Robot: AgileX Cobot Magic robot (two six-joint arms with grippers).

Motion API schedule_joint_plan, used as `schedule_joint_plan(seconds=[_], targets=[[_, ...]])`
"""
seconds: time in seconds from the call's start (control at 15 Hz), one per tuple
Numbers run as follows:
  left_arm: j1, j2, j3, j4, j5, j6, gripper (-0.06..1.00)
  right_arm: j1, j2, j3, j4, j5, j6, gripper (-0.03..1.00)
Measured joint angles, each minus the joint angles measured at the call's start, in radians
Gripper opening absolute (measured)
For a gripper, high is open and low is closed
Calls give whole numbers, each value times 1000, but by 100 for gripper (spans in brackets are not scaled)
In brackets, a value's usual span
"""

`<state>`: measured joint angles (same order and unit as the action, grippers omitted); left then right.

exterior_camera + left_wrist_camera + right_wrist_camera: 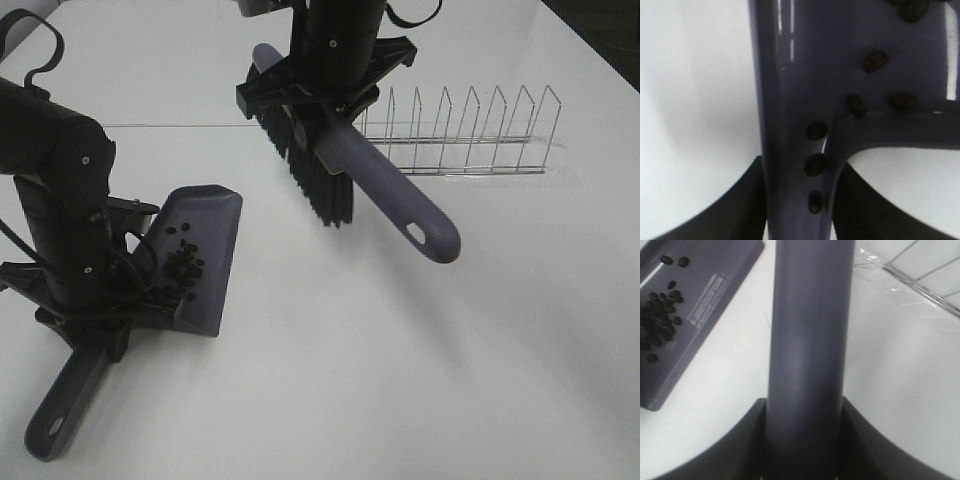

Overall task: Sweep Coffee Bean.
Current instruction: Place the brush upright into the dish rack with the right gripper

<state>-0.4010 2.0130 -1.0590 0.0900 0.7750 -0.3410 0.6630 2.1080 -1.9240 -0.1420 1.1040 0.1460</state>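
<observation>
Left: my left end effector (100,318) is clamped on the handle of the grey-purple dustpan (208,250), whose lip meets the white bench (400,380). The coffee beans (183,266) lie clustered inside the pan, a few trailing toward its handle. Right: my right end effector (322,100) is closed around the brush (400,200), bristles downward, apart from the dustpan and near a wire rack (470,135).

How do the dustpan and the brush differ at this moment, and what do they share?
The dustpan holds the coffee beans in its tray; the brush carries none. The dustpan sits low at the table, while the brush hangs raised, bristles down. In the high view the dustpan's handle points lower left, the brush's lower right. Both are grey-purple plastic with a holed handle.
</observation>
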Motion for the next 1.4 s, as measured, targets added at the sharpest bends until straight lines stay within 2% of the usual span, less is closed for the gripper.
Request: schedule_joint_plan(seconds=[0.27, 0.33, 0.47, 0.67, 1.13, 1.2, 1.4], targets=[[0, 0, 0, 0, 0, 0, 35, -41, -41, 0, -93, 103, 3, 38], [0, 0, 0, 0, -1, 0, 35, -77, -62, 0, -144, 118, 9, 38], [0, 0, 0, 0, -1, 0, 35, -114, -82, 10, -166, 117, 10, 38], [0, 0, 0, 1, -1, 0, 35, -201, -171, 105, -168, 116, 18, 38], [-2, 0, 0, 1, -7, 0, 35, -406, -408, 468, -134, 116, 27, 38], [-1, 0, 0, 2, -10, 0, 35, -430, -406, 537, -92, 68, 26, 38], [-1, 0, 0, 2, -12, 0, 35, -430, -351, 550, -24, -3, 26, 38]])
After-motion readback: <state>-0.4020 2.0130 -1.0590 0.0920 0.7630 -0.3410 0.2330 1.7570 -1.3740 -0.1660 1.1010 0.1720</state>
